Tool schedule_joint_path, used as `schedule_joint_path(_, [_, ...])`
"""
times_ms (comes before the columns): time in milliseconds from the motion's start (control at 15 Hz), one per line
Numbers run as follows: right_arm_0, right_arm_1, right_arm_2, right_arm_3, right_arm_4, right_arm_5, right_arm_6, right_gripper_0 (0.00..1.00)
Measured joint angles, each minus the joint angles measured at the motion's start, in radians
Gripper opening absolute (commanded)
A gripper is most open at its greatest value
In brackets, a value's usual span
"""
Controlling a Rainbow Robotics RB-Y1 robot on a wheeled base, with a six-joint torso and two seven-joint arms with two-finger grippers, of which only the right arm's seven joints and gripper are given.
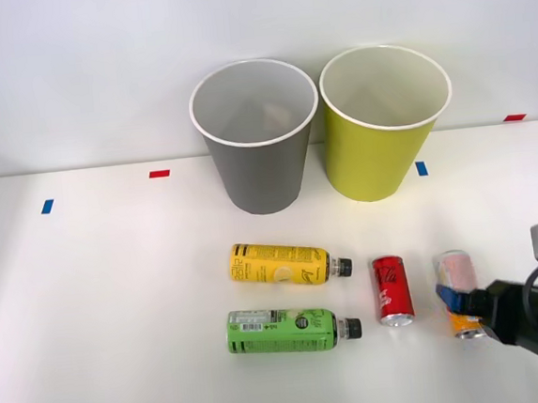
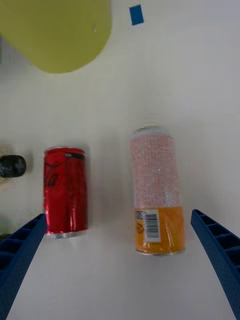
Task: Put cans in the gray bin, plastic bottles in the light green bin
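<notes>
The gray bin [image 1: 262,174] and the light green bin [image 1: 370,169] [image 2: 55,35] stand upright side by side at the back. On the table lie a yellow-labelled plastic bottle [image 1: 279,263], a green-labelled one [image 1: 280,331], a short red can [image 1: 392,290] [image 2: 66,197] and a slim pale-pink can with an orange end [image 1: 455,268] [image 2: 155,190]. My right gripper [image 1: 462,307] [image 2: 119,215] hovers open over the near ends of the two cans. One finger is outside the pink can and the other outside the red can. It holds nothing.
Blue tape marks [image 1: 422,168] [image 2: 136,14] and red tape marks [image 1: 159,173] dot the white table. The table's right edge runs close to the arm. The yellow bottle's black cap [image 2: 12,166] sits just beside the red can.
</notes>
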Motion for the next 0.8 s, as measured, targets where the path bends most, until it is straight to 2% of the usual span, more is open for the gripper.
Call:
schedule_joint_path(200, [-0.084,-0.017,0.0,0.07,-0.022,0.039,-0.011,1.0])
schedule_joint_path(467, [-0.191,-0.029,0.001,0.107,-0.031,0.21,-0.04,1.0])
schedule_joint_path(800, [-0.297,-0.031,0.021,0.239,-0.046,0.225,-0.078,1.0])
